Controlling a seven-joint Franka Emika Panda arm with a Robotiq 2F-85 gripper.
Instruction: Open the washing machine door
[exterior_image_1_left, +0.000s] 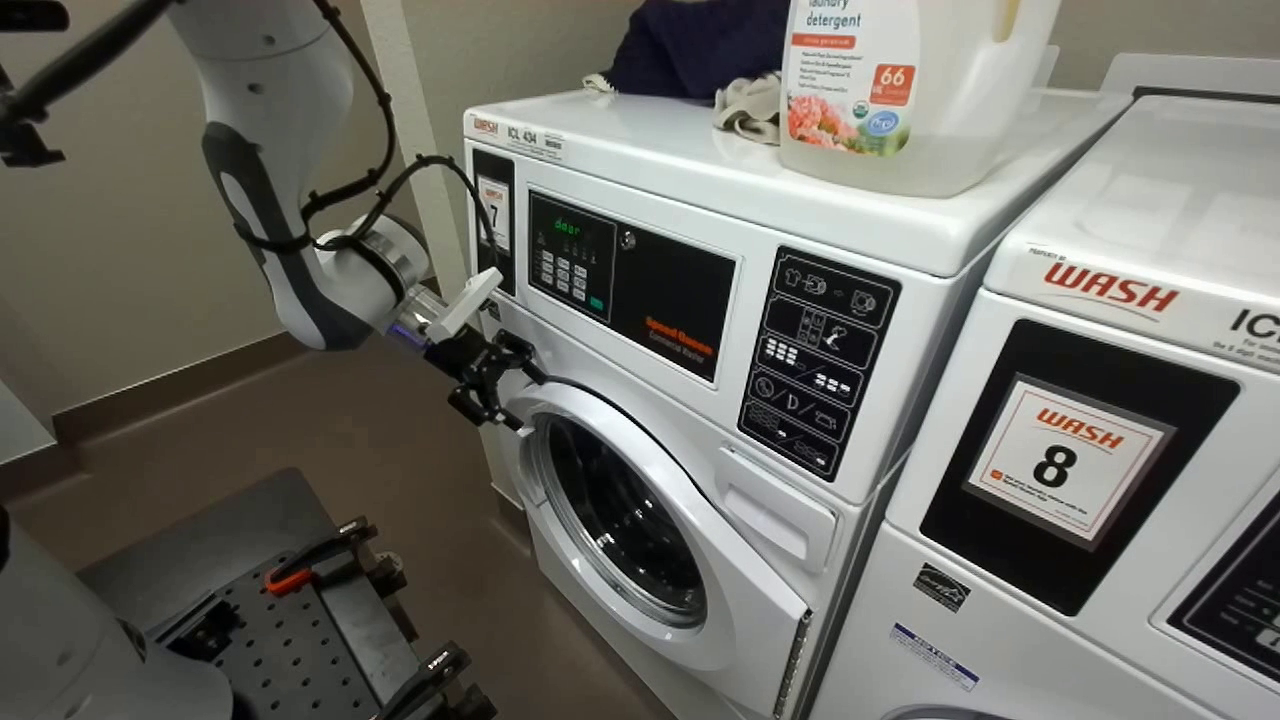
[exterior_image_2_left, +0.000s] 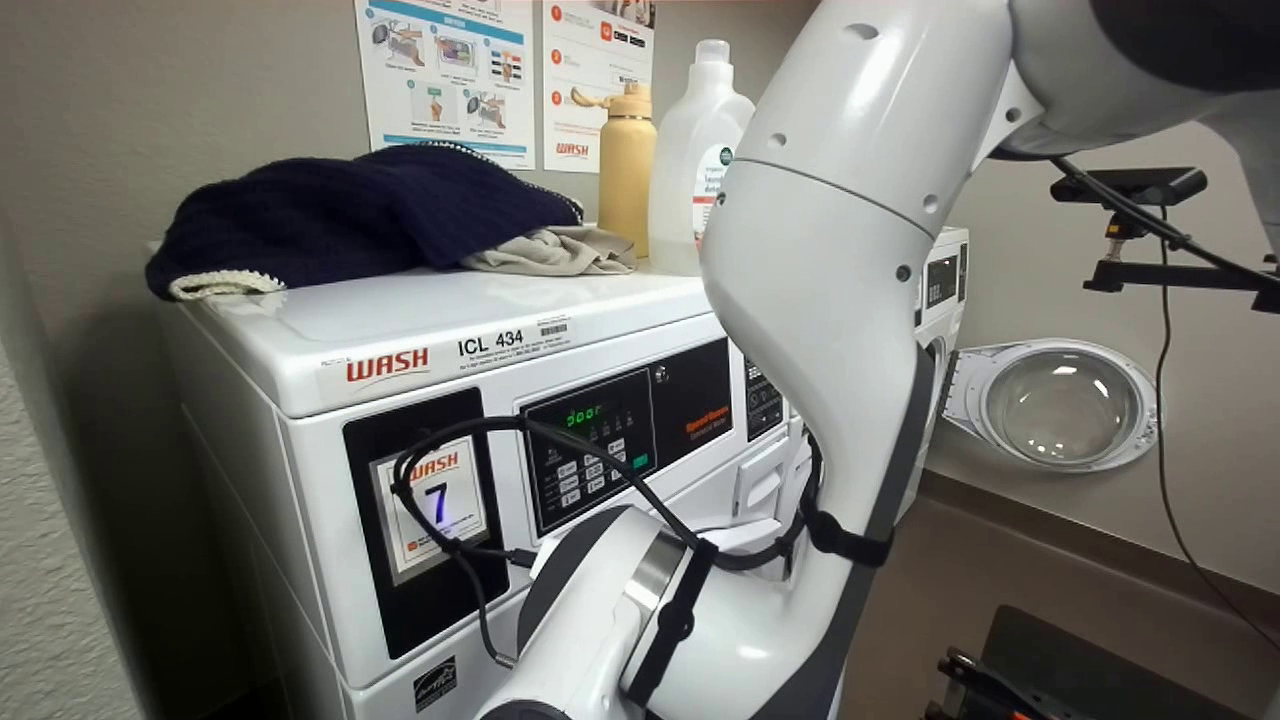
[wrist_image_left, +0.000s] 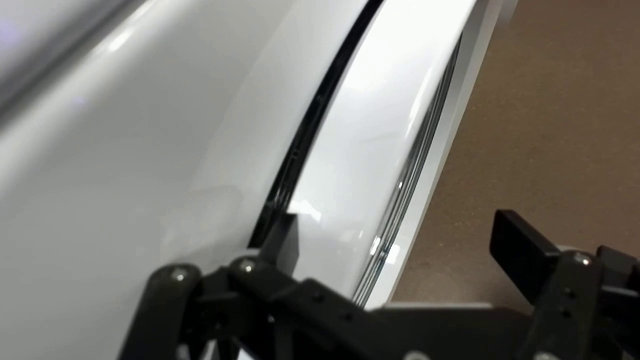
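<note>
The washing machine (exterior_image_1_left: 640, 372) is white with a dark control panel showing "door" in green; it also shows in an exterior view (exterior_image_2_left: 240, 480). Its round door (exterior_image_1_left: 625, 520) stands slightly ajar, with a narrow dark gap along its upper edge. In the wrist view, the door's white rim (wrist_image_left: 360, 150) runs diagonally beside that gap. My gripper (exterior_image_1_left: 535, 405) is open at the door's upper free edge. In the wrist view, one fingertip of the gripper (wrist_image_left: 395, 227) is at the gap and the other is over the floor, outside the rim. The arm hides the door and gripper in an exterior view.
A detergent jug (exterior_image_1_left: 880, 100), dark cloth (exterior_image_2_left: 370, 215) and yellow bottle (exterior_image_2_left: 627, 175) stand on the washer. Machine number 8 (exterior_image_1_left: 1150, 330) adjoins it. A round door of another machine (exterior_image_2_left: 1055, 405) stands open. The robot's base table (exterior_image_1_left: 300, 640) is in front of the washer.
</note>
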